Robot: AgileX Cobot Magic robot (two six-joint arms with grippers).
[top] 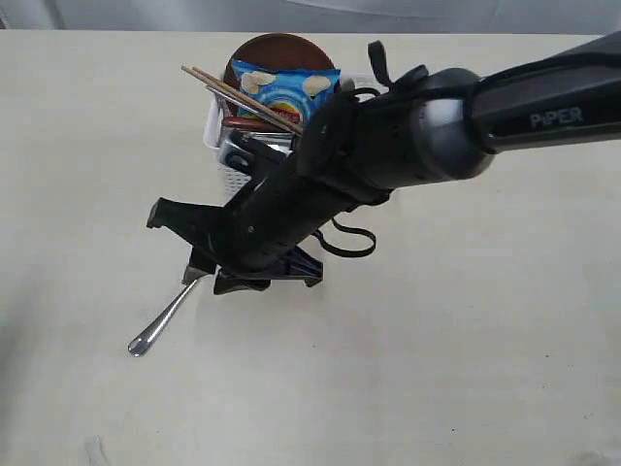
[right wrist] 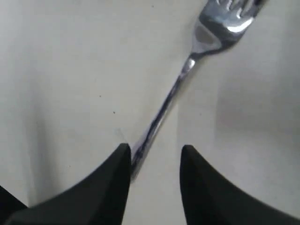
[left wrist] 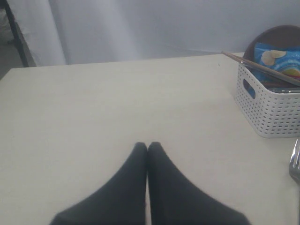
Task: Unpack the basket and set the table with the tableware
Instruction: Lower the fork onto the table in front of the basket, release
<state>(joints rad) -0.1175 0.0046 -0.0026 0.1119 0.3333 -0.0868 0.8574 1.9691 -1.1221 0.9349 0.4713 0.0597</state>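
Note:
A steel fork lies flat on the pale table, in front of the white basket. My right gripper is low over the fork. In the right wrist view it is open; the fork lies below the jaws and touches neither finger. The basket holds two chopsticks, a dark brown plate and a blue chips bag. My left gripper is shut on nothing, high over bare table away from the basket.
The right arm crosses over the basket's front and hides part of its contents. The fork's tines show at the edge of the left wrist view. A grey wall stands behind the table's far edge.

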